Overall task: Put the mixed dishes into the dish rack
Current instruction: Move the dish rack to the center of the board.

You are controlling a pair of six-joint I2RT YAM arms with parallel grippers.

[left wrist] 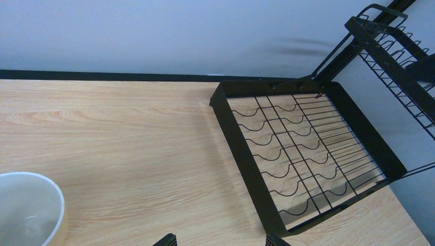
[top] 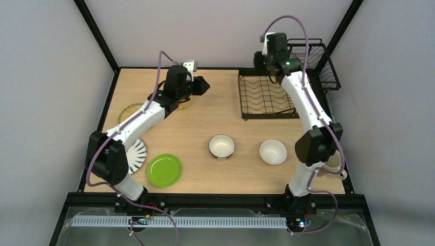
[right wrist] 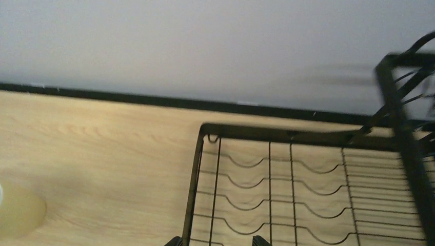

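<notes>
Two bowls, the left bowl (top: 221,146) and the right bowl (top: 273,151), sit mouth-up in the middle of the bench (top: 215,115), within reach of either arm. The lime green plate (top: 164,170), striped plate (top: 137,156) and tan plate (top: 128,111) lie flat along the left side. The dish rack (top: 267,97) stands at the far right with nothing in its slots, so I judge loading not yet begun. The left arm (top: 138,120) stretches forward with its elbow high. The left end effector (top: 199,86) is raised just beside the pale yellow mug (top: 182,105), which the arm mostly hides. The right arm (top: 308,102) reaches far forward, its wrist high over the rack's back edge, jaws hidden here.

From the left wrist, the left end effector (left wrist: 220,240) is spread wide with nothing between its tips. The mug's rim sits low at the left, off to one side, so it is not lined up for a grasp.

From the right wrist, the right end effector (right wrist: 216,241) shows two tips apart and empty over the rack's slotted base. It is probably held high to clear the wires.
</notes>
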